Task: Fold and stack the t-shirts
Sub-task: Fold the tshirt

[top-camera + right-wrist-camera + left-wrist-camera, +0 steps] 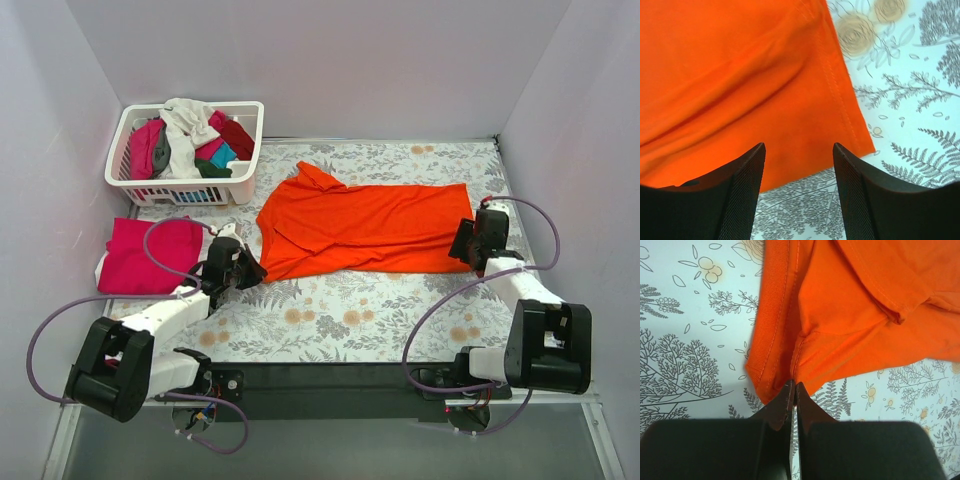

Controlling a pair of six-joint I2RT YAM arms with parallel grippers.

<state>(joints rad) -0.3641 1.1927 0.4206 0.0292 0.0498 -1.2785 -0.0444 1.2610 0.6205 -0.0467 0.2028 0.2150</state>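
This is a robot lab booth: pale walls [380, 60] box in a floral table [330, 320], with left arm [165, 315] and right arm [525, 290] bolted at its near edge.

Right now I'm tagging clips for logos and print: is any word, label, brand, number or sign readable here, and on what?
None: no readable text in any view.
orange t-shirt: plain cloth and stitching, no print or tag showing.
pink t-shirt: plain.
basket: bare white slats; the clothes in it show no print.
table cover: flower pattern only.
left claw and right claw: unmarked black.
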